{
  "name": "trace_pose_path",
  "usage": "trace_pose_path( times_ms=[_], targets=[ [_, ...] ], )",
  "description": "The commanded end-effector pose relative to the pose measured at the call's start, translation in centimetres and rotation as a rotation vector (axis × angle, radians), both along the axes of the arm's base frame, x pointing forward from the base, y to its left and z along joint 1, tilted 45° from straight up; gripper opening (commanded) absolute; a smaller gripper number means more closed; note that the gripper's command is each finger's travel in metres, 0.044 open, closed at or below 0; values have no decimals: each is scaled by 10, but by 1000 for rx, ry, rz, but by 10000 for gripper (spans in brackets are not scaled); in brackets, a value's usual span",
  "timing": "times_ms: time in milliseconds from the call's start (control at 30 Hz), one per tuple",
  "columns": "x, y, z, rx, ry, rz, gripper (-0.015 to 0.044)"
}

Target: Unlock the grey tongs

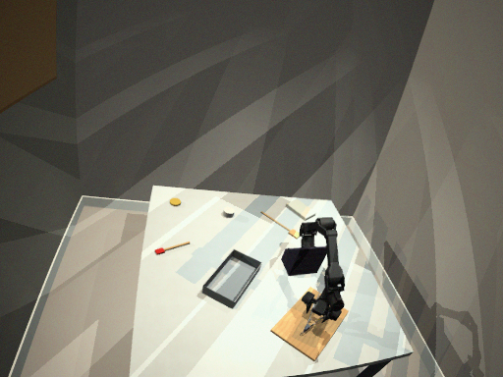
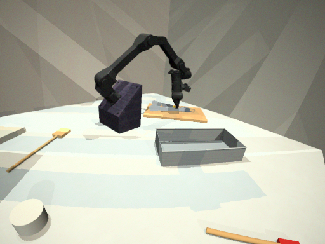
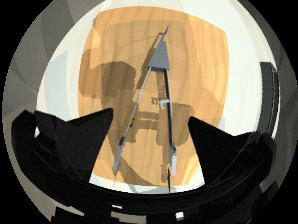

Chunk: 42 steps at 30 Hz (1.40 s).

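Now my pincer (image 1: pixel 314 310) (image 2: pixel 176 107) (image 3: pixel 152 116) is standing wide, holding nothing.
The springy-looking tongs (image 1: pixel 307 327) (image 2: pixel 169 109) (image 3: pixel 159 56) are inviting a mid-arm grip.

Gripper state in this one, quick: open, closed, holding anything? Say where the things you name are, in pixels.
Gripper (image 1: pixel 315 314) (image 2: pixel 177 107) (image 3: pixel 152 116): open, holding nothing; the spread tongs (image 1: pixel 307 328) (image 2: pixel 165 108) (image 3: pixel 159 57) lie between its parted fingers, ungripped.
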State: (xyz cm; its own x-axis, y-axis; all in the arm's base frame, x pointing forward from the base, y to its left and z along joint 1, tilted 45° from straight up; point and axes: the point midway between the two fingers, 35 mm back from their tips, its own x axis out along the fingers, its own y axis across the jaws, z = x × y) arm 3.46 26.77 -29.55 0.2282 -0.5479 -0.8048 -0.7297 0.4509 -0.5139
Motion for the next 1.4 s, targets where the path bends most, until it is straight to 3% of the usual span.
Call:
trace_pose_path(
  times_ms=[0,467,733,967,1367],
  targets=[
    [1,1,3,-2,0,-1,440],
    [93,13,159,-126,23,-67,440],
    [94,14,163,-127,23,-69,440],
    [83,44,194,-112,20,-78,440],
    [82,45,195,-112,20,-79,440]
  ],
)
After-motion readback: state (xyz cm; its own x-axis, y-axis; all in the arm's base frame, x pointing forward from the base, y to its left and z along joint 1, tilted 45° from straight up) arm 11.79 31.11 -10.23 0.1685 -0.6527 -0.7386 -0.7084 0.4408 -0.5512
